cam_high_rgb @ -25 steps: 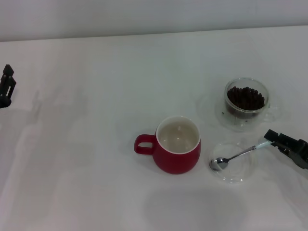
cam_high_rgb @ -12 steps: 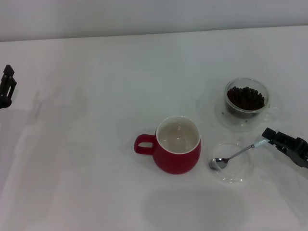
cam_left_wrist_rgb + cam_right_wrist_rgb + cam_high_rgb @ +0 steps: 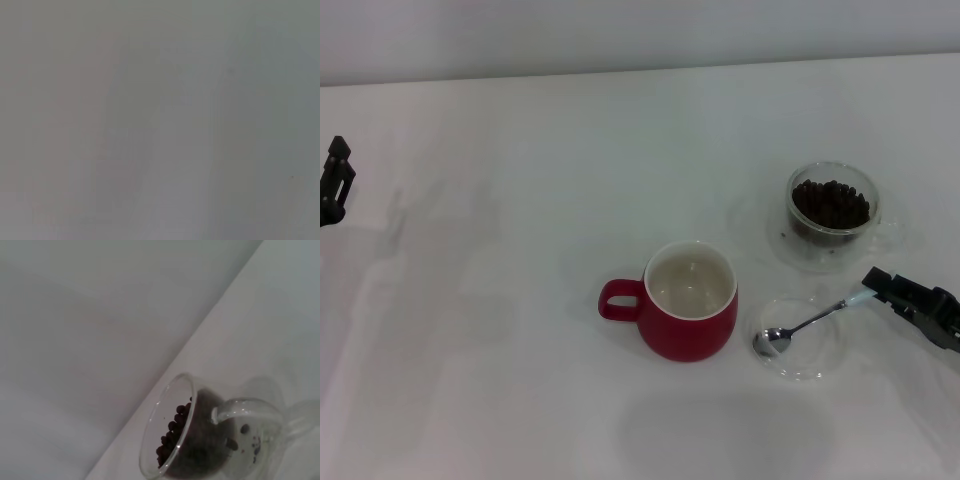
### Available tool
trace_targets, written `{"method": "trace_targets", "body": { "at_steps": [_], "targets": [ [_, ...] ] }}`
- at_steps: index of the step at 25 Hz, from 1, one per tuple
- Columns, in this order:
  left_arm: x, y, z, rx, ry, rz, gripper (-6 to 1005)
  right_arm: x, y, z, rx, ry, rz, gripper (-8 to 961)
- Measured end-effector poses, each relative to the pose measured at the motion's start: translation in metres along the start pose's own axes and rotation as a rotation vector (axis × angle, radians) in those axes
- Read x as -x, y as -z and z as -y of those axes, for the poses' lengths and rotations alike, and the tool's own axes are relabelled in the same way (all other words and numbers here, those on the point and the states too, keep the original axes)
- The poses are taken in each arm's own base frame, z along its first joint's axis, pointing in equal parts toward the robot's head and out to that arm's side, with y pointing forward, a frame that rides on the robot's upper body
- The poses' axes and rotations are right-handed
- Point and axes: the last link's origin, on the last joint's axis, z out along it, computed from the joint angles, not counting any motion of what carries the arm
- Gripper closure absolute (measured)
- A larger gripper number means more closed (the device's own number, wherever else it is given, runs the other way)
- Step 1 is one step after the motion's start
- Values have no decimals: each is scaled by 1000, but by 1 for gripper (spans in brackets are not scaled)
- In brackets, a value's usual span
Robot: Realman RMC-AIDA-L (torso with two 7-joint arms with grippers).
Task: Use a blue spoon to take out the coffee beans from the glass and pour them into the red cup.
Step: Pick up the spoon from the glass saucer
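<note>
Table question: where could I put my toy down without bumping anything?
The widest bare patch of table lies between the left pincer and the red cup. Crowded: the robot's right, where the glass, clear dish, blue spoon and right pincer bunch together.

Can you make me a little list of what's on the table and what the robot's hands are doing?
red cup: upright, white inside, no beans visible, handle toward the robot's left
glass: upright, behind the dish, holds the coffee beans
blue spoon: bowl resting in a clear dish, handle end at the right gripper
right gripper: closed on the spoon's handle tip, holding it
left gripper: parked at the table's far left edge
table: white
</note>
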Motion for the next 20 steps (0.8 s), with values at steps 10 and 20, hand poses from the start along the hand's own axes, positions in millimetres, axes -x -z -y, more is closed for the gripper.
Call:
{"method": "trace_targets", "body": {
  "at_steps": [10,20],
  "targets": [
    [1,1,0,-1,1,1,431,0,0,4,-30,2,3,676],
    [1,1,0,-1,2,2,431,1,-2,2,-16,4,2,682]
  ]
}}
